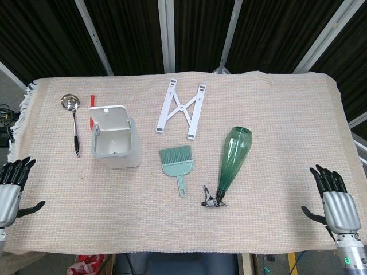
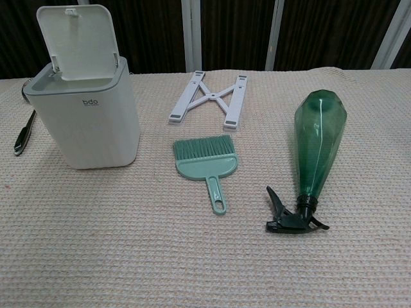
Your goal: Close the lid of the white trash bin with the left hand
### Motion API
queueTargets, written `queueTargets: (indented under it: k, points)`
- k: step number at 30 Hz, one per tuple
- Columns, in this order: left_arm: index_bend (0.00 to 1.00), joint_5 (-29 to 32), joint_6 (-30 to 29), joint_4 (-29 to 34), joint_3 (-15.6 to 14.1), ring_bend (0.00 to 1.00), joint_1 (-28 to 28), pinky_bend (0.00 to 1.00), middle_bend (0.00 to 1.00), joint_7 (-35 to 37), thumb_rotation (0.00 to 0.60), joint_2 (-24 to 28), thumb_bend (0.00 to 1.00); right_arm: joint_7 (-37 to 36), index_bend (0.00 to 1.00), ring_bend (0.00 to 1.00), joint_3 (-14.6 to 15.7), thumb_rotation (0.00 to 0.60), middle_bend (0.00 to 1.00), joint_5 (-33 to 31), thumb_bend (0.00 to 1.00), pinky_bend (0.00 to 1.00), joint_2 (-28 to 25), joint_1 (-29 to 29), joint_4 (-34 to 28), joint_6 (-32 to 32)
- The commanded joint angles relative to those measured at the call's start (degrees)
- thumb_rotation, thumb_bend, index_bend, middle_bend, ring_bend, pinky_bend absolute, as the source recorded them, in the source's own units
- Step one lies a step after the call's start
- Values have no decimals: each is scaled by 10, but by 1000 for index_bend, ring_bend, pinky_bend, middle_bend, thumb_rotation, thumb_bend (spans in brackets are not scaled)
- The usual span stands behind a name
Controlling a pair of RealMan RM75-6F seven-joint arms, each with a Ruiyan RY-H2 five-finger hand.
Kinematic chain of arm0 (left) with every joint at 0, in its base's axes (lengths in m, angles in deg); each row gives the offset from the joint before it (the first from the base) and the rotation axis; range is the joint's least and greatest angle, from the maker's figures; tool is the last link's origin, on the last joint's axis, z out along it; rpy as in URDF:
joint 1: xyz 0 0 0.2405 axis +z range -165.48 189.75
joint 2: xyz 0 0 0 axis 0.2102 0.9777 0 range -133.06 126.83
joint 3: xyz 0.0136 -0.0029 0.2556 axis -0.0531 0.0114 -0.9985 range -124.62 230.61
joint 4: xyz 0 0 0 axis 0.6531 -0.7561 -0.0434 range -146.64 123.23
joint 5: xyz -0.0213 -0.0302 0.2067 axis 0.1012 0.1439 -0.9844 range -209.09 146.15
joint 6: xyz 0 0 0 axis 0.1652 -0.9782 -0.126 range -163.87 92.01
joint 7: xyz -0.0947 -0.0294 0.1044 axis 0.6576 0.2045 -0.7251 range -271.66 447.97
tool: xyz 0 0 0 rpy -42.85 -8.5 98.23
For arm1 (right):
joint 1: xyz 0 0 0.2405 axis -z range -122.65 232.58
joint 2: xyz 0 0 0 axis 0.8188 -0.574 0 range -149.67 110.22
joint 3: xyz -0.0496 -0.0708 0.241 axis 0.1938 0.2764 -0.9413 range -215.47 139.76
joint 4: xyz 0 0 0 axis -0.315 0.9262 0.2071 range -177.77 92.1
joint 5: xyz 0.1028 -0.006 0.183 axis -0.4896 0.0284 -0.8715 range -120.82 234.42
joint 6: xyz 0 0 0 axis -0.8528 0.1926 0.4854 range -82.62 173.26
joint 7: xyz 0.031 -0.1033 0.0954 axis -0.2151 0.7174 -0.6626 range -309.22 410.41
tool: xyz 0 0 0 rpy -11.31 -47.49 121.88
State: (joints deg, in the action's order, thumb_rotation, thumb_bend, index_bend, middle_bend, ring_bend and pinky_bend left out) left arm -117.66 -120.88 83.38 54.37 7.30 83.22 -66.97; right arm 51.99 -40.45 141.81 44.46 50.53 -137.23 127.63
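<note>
The white trash bin [image 1: 117, 146] [image 2: 87, 119] stands on the left part of the table. Its lid [image 1: 109, 118] [image 2: 78, 40] is raised upright at the back, leaving the top uncovered. My left hand [image 1: 11, 189] hovers at the table's near left edge, well to the left of the bin, fingers spread and holding nothing. At the near right edge my right hand [image 1: 335, 200] also hovers with fingers apart and nothing in it. Neither hand shows in the chest view.
A metal ladle [image 1: 73, 123] lies left of the bin. A green hand brush [image 1: 176, 163], a white folding stand [image 1: 182, 109] and a green spray bottle [image 1: 230, 163] lying on its side occupy the middle. A beige woven cloth [image 1: 275, 114] covers the table.
</note>
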Motion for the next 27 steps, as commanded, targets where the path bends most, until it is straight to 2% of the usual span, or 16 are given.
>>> queueTargets:
  k: [1,13,16,17,19,21,24,27]
  points:
    - [0,0,0,0,0,0,0,0,0,0,600,0,18,0,0,0,0,600,0,0,227,0,0,0,0,0]
    - [0,1,-3,1,0,0,2,0,0,2,600,3,21,1,0,0,0,600,0,3,227,0,3,-2,-1,-1]
    - [0,5,-4,5,4,5,2,22,27,3,600,7,72,3,0,0,0,600,0,2,228,0,5,-3,0,-4]
    - [0,7,-6,8,7,49,2,87,101,2,600,8,118,2,0,0,-1,600,0,1,228,0,5,-4,0,-4]
    - [0,14,-18,15,23,226,-1,312,330,-5,600,11,219,-1,0,0,-2,600,0,0,228,0,6,-5,0,-4]
    - [0,22,-21,26,37,492,-7,597,600,-8,600,14,330,-4,0,0,-2,600,0,1,227,0,7,-5,0,-6]
    - [0,45,0,57,61,679,-27,776,795,-9,600,32,435,-5,0,0,-2,600,0,3,228,0,10,-8,2,-7]
    - [0,82,45,101,91,790,-61,869,911,-26,600,63,543,-4,0,0,-3,600,0,3,228,0,13,-11,3,-12]
